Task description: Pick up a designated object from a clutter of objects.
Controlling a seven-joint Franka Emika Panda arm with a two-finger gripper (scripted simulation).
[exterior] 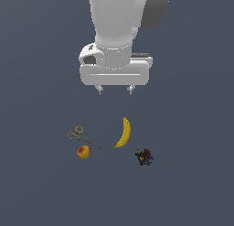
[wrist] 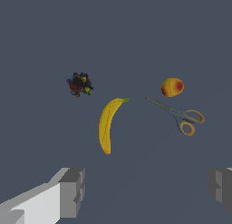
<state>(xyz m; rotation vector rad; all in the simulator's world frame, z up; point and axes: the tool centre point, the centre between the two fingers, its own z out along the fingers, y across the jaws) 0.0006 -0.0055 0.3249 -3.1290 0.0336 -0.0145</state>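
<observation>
The yellow banana (exterior: 123, 133) with a greenish stem tip lies on the grey surface, also in the wrist view (wrist: 108, 123). My gripper (exterior: 115, 89) hangs well above it, open and empty; its fingers (wrist: 72, 191) stand wide apart in the wrist view. The rest of the clutter lies around the banana: thin scissors (exterior: 82, 136) with tan loop handles, a round orange-red fruit (exterior: 83, 152), and a small dark multicoloured lump (exterior: 144, 157). They also show in the wrist view: scissors (wrist: 179, 114), fruit (wrist: 172, 87), lump (wrist: 79, 84).
The flat dark grey surface (exterior: 192, 184) spreads all around the items. The scissors and the fruit lie close together at the exterior view's left of the banana; the lump lies at its right.
</observation>
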